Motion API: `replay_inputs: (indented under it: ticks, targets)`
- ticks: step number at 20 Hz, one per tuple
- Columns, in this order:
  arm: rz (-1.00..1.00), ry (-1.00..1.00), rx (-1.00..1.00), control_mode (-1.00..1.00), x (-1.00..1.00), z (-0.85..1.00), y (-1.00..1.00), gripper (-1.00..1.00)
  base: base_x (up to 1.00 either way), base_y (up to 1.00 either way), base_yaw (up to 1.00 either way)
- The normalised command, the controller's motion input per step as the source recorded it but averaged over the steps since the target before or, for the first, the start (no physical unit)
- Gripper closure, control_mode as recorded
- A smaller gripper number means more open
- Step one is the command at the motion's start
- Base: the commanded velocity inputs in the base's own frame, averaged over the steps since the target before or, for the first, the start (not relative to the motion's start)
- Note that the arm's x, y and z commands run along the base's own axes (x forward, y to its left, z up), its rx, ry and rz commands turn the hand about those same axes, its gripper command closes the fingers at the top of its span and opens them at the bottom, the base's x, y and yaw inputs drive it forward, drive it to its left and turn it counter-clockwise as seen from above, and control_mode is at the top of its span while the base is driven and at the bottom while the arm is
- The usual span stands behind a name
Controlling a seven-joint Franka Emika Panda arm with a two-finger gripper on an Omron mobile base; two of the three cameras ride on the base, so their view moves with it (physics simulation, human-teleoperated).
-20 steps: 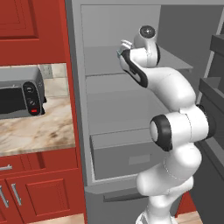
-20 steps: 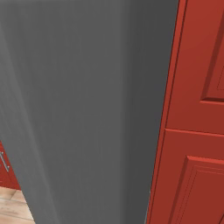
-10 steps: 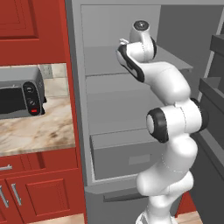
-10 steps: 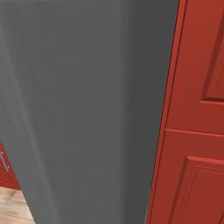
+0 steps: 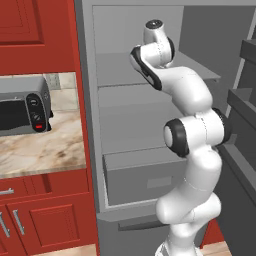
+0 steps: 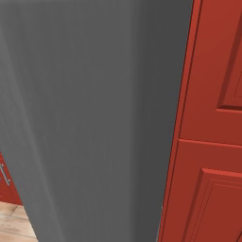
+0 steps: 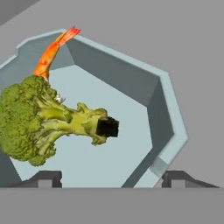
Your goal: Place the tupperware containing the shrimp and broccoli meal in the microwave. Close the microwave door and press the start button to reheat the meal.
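Observation:
In the hand view the pale blue-grey tupperware point(image 7: 168, 109) lies close below my hand on a grey surface. Inside it rest a big green broccoli floret point(image 7: 35, 122) and an orange shrimp point(image 7: 50, 54): the shrimp and broccoli meal. My gripper point(image 7: 113, 180) is open; its left fingertip point(image 7: 46, 178) shows over the container's floor and its right fingertip point(image 7: 181, 178) just outside the near rim. In the left base view my arm point(image 5: 192, 135) reaches up into an open grey fridge, with the wrist point(image 5: 155, 32) at the top shelf. The microwave and its door are partly in view.
The fridge has shelves point(image 5: 125, 65) and a lower drawer point(image 5: 142, 172); its door shelves point(image 5: 245, 107) stand at the right. A silver microwave sits on the marble counter point(image 5: 40, 150) to the left. A grey panel point(image 6: 94, 118) and red cabinet point(image 6: 212, 142) fill the right base view.
The wrist has swung left and up, deeper over the fridge's top shelf. The base and both base views have stayed still.

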Motion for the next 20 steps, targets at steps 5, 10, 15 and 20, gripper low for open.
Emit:
replay_inputs:
  ticks: [5,10,15,20]
  targets:
    - [-0.04,0.00,-0.02,-1.00,0.01,-0.18,0.00,1.00,0.00,0.00,0.00]
    - [0.00,0.00,0.00,-1.00,0.00,-0.11,0.00,1.00,0.00,0.00,0.00]
    - [-0.01,0.00,0.00,-1.00,-0.23,-0.10,0.00,1.00,0.00,0.00,0.00]
    - [-0.03,-0.07,0.00,-1.00,-0.64,-0.13,0.00,1.00,0.00,0.00,0.00]
